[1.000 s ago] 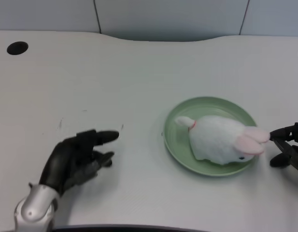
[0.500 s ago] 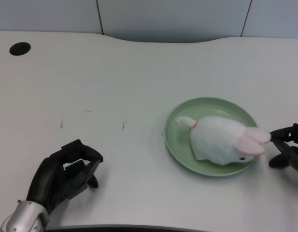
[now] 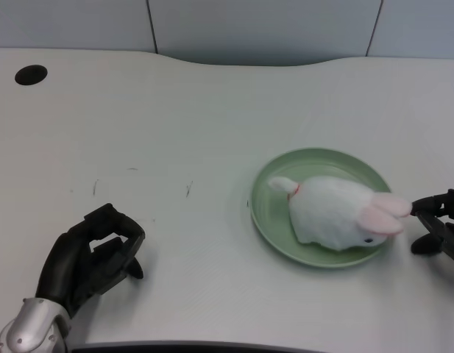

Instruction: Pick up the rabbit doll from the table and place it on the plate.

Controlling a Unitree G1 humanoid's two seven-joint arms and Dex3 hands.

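The white plush rabbit doll with pink ears [image 3: 335, 212] lies on the round pale-green plate [image 3: 274, 220], its ear tips reaching past the rim to the right hand's fingertips. Placement appears complete. The black many-fingered left hand [image 3: 93, 257] rests low on the white table [image 3: 212, 110], well to the left of the plate, fingers curled inward and holding nothing. Judged step: withdrawal. It is best done by drawing the hand away from the plate so nothing jolts it. The doll's long axis runs across the plate, tail toward its upper left, head and ears at its right edge.
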